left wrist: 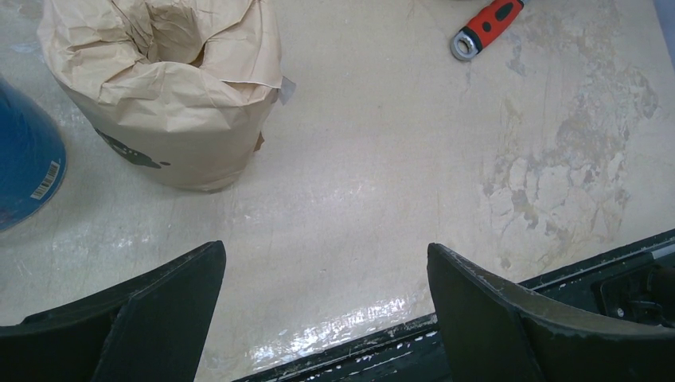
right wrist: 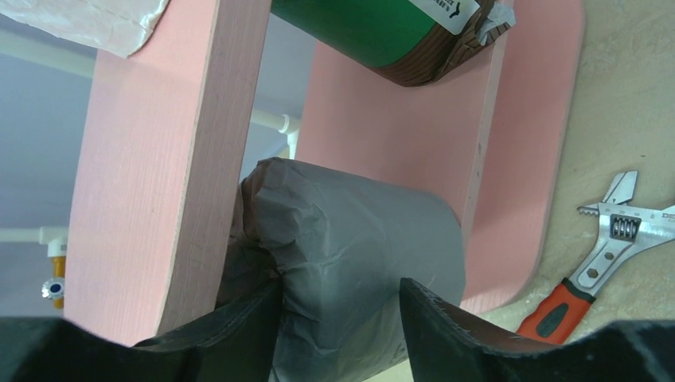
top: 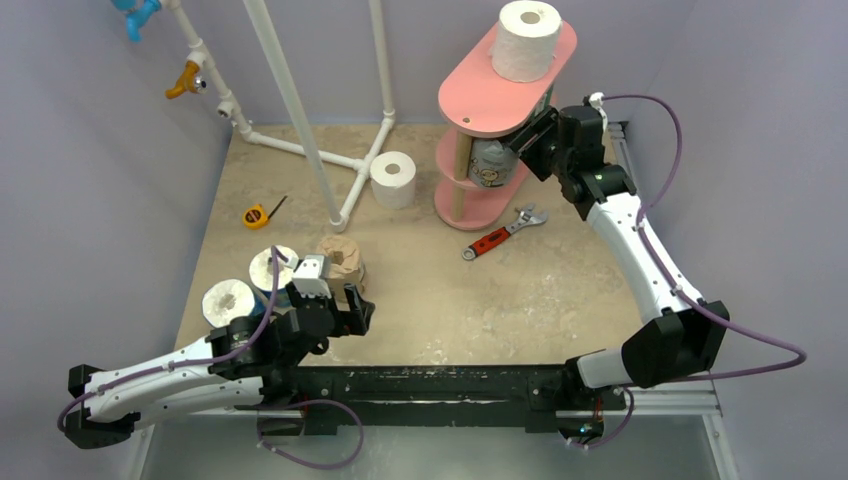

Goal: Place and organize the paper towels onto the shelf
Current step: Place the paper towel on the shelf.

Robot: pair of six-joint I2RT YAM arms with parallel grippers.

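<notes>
Claw on right point(right wrist: 338, 296) opening at grey roll point(right wrist: 358, 231) between pink shelf point(right wrist: 143, 159) boards; claw on left point(left wrist: 326, 274) gaping wide, tan roll point(left wrist: 171, 103) ahead-left.

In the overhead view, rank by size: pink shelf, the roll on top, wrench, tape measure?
1. Pink shelf, largest.
2. The roll on top.
3. The wrench, though the roll sits nearer the camera.
4. The tape measure, smallest.

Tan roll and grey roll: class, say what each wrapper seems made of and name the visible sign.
The tan cylindrical roll: likely matt brown paper; sharp, crumpled creases. The grey cylindrical roll: perhaps thin plastic film or coated paper; faint sheen, fine wrinkles.
</notes>
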